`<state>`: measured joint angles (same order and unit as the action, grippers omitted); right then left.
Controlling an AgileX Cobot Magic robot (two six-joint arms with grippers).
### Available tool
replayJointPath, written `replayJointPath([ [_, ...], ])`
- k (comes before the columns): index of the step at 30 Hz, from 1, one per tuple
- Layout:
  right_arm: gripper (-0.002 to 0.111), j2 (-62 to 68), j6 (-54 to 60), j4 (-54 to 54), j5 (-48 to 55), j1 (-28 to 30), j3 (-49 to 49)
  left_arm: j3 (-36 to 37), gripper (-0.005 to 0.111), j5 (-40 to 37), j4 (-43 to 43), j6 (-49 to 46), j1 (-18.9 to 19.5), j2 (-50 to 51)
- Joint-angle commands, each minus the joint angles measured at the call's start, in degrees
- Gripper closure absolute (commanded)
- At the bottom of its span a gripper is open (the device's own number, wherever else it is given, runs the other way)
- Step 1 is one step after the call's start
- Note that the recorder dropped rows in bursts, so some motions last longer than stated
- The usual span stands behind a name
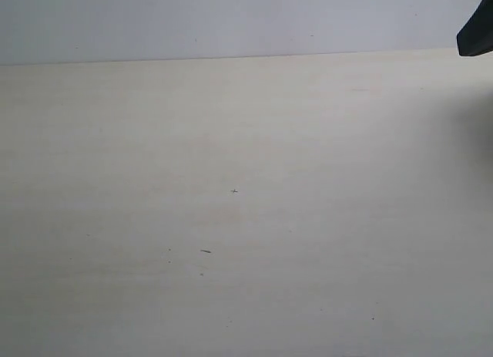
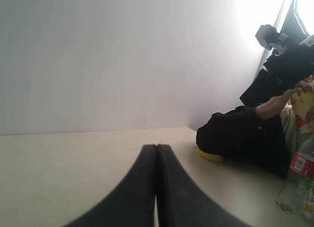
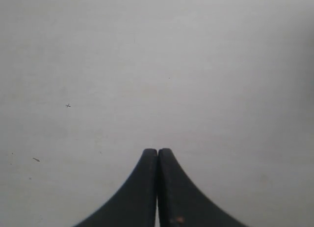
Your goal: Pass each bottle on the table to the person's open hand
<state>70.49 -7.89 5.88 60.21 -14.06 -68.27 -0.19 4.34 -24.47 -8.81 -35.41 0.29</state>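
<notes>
Black curved fingers of the left gripper (image 2: 157, 149) are pressed tip to tip with nothing between them, high over the wide pale beige table (image 2: 73, 153). The right gripper (image 3: 157, 152) is likewise clenched on nothing above a bare stretch of the same surface; a small dark speck (image 3: 67, 105) lies near it.

Outward from the left gripper, a person in black clothing (image 2: 235, 136) leans on the table at its far side. Just beside that person, on the side nearer the left gripper, a small clear plastic bottle with a red label (image 2: 300, 164) stands upright; touching or almost touching it is a second bottle with green on its label (image 2: 309, 202), cut off by the frame. Above the person's body a bare hand (image 2: 299, 88) is raised against a pale yellow, red-patched item (image 2: 304, 112), likely another bottle; the hold cannot be made out. A flat yellow shape (image 2: 210, 156) under the person's sleeve cannot be identified.

The exterior view shows no bottle, only a black piece of arm (image 1: 471, 21) at one corner.

The clear bottle looks light, thin-walled and smooth; it would likely dent under a hard squeeze and tip at a nudge. The labelled middle seems the surest hold, once the jaws are parted.
</notes>
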Motion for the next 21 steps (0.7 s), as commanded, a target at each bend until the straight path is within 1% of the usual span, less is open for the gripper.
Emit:
replayJointPath([
  [1,0.108,-0.4,0.2,0.2,-0.6,0.1,0.2,0.2,0.107,0.2,0.2,0.2,0.0,-0.3],
  [10,0.108,-1.2,0.2,0.2,-0.6,0.1,0.2,0.2,0.107,0.2,0.2,0.2,0.0,-0.3],
  [12,0.108,-2.6,2.0,-0.6,-1.3,0.1,0.2,0.2,0.107,0.2,0.2,0.2,0.0,-0.3],
  [14,0.108,-4.8,2.2,-1.3,-7.8,0.1,2.2,0.2,0.107,0.2,0.2,0.2,0.0,-0.3],
  [15,0.108,-6.9,2.2,-1.3,-15.3,0.1,5.0,0.2,0.107,0.2,0.2,0.2,0.0,-0.3],
  [17,0.108,-10.2,2.2,-1.3,-25.9,0.1,10.0,0.2,0.107,0.2,0.2,0.2,0.0,-0.3],
  [18,0.108,-13.1,2.2,-1.3,-30.3,0.1,14.2,0.2,0.107,0.2,0.2,0.2,0.0,-0.3],
  [21,0.108,-20.9,2.2,-1.3,-38.5,0.1,23.7,0.2,0.107,0.2,0.2,0.2,0.0,-0.3],
])
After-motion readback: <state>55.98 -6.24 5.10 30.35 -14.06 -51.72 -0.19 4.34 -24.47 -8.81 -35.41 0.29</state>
